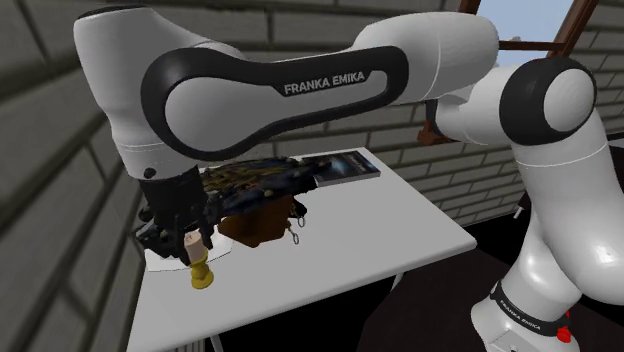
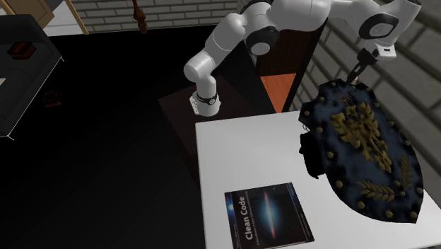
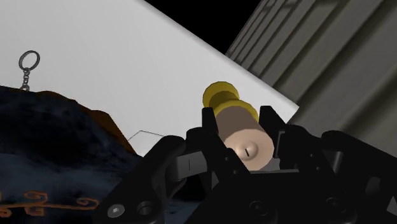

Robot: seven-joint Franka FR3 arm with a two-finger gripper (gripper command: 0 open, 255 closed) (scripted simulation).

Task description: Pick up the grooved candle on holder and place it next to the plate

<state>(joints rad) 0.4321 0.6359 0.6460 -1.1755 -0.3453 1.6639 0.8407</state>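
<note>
The candle (image 1: 192,243) is a beige cylinder on a gold holder (image 1: 202,276). It stands upright at the table's near left corner in the shoulder view. My gripper (image 1: 186,240) is shut on it from above. In the wrist view the black fingers (image 3: 210,137) clasp the beige candle (image 3: 245,135) on both sides, and the gold holder (image 3: 222,95) sticks out beyond them over the white tabletop. I cannot tell whether the holder touches the table. A white rounded rim (image 1: 156,262), apparently the plate, shows just left of the candle under my hand.
A large dark blue shield with gold ornament (image 2: 362,152) lies on the white table (image 2: 233,152), against a brown object (image 1: 250,226) with a key ring (image 1: 296,226). A "Clean Code" book (image 2: 267,216) lies beyond. Brick walls border the table (image 1: 330,250).
</note>
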